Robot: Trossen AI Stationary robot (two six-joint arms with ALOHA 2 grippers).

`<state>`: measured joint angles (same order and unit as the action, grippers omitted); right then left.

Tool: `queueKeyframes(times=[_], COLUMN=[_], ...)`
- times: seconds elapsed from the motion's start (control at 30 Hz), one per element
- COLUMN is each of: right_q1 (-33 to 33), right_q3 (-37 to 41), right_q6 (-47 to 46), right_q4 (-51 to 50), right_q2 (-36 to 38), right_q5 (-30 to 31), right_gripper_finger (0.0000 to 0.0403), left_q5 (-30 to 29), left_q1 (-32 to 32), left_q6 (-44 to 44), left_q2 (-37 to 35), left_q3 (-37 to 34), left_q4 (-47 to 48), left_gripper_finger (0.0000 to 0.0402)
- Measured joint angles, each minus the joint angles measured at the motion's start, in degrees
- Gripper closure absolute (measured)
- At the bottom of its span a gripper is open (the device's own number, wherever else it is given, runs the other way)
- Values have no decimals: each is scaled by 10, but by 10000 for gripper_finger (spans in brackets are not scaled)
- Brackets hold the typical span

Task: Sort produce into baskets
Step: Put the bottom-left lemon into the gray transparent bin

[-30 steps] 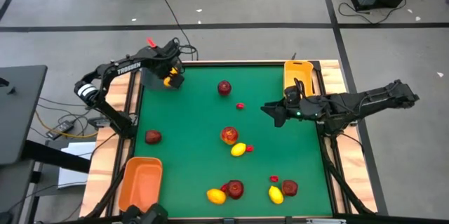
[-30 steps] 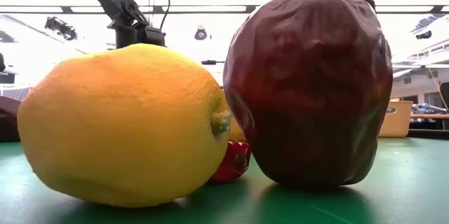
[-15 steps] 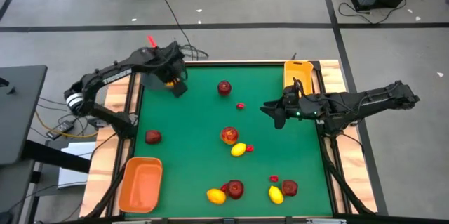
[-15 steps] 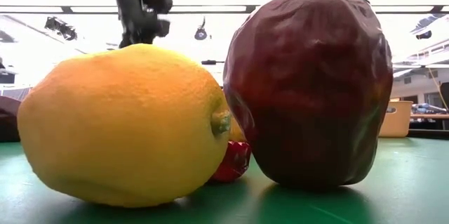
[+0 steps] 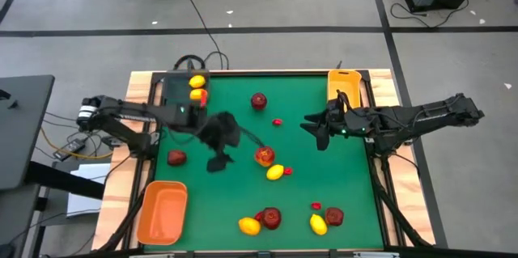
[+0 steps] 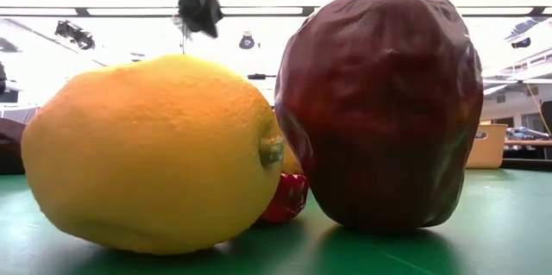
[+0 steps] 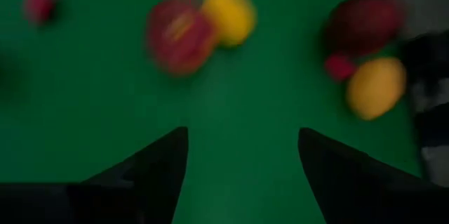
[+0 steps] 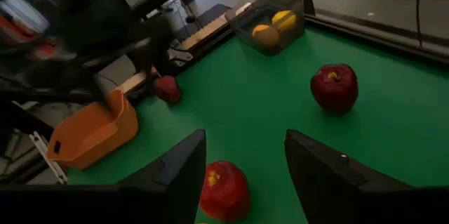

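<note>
The left gripper (image 5: 218,163), jaws spread and empty, hangs just beside the red-orange apple (image 5: 265,156), which touches a lemon (image 5: 275,172) on the green bench (image 5: 324,169). A careless descent could knock both rolling. The right gripper (image 5: 318,134), jaws also spread, waits well beyond the apple, near the yellow basket (image 5: 343,86).

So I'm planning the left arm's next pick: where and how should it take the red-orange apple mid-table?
Grip the red-orange apple across its widest middle, coming straight down from above. It is round and sits on the mat, and a lemon lies close on its near-right side, so probably set the fingers on the two sides away from that. The left claw, open, is just left of it.
</note>
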<state>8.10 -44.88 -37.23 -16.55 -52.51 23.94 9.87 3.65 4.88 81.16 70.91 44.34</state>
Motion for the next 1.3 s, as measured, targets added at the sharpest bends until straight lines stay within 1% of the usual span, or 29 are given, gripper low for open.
queueKeyframes(times=[0.13, 0.27, 0.4, 0.5, 0.63, 0.73, 0.83, 1.0, 1.1, 1.3], right_q1=[-3, -5, -5, -5, -5, 0, 21, 71, 105, 160], right_q3=[0, 0, 0, 0, 0, 0, 0, 0, 0, 0], right_q6=[14, 14, 20, 30, 39, 18, -5, -58, -98, -149], right_q4=[2, 1, -6, -20, -34, -23, -9, 14, 20, 26], right_q2=[0, 0, 0, -3, -12, -20, -28, -47, -59, -91], right_q5=[1, -1, -37, -62, -73, -77, -77, -45, -37, 4], right_gripper_finger=[176, 148, 118, 100, 90, 92, 94, 95, 95, 95], left_q5=[0, -11, -42, -47, -44, -52, -70, -102, -119, -139], left_q1=[58, 103, 140, 170, 214, 242, 264, 288, 296, 305], left_q6=[35, 88, 142, 177, 227, 251, 254, 238, 236, 191], left_q2=[27, 61, 96, 123, 160, 187, 211, 239, 251, 283], left_q3=[0, 0, 0, 0, 0, 0, 0, 0, 0, 0], left_q4=[-87, -141, -166, -194, -221, -231, -248, -274, -303, -351], left_gripper_finger=[128, 128, 128, 128, 129, 129, 129, 129, 129, 129])
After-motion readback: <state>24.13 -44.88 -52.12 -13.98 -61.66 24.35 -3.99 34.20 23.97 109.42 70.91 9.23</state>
